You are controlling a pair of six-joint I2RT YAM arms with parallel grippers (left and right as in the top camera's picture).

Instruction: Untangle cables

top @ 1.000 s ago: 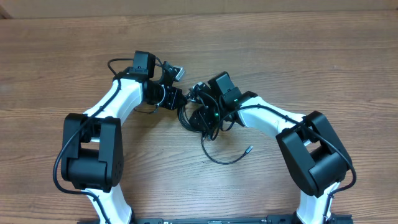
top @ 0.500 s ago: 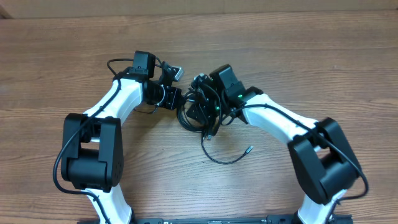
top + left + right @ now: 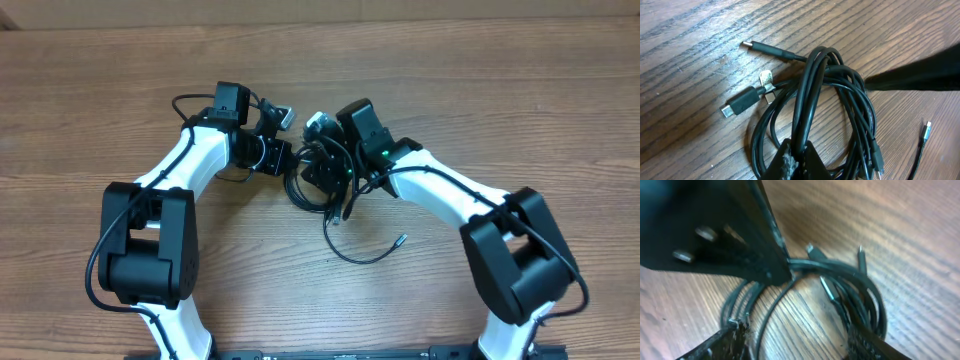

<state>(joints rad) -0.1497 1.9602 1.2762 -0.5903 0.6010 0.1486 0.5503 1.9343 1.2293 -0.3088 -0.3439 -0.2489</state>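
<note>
Well, the cables [image 3: 806, 97] lie in a loose black coil on the wooden bench [image 3: 500, 80], in the middle between the two arms. The left end effector [image 3: 796, 159] sits at one edge of the coil. Its two fingertips are pressed together on a thick run of strands that rises from between them and arches over the top of the loop. The right end effector [image 3: 796, 332] hangs over the same coil from the other side, its fingers spread wide apart, one to each side of the bundle, with nothing gripped. The strands lie on the wood in the gap between them, and I cannot tell whether either finger touches one. From above, the two end effectors are close together, with the coil under and between them. One strand curves away from the coil toward the arm bases and ends in a small silver plug [image 3: 400, 239], lying apart from the rest. On the left wrist's side, a slim plug [image 3: 752, 46] and a broader plug [image 3: 735, 106] poke out of the coil, flat on the wood.
</note>
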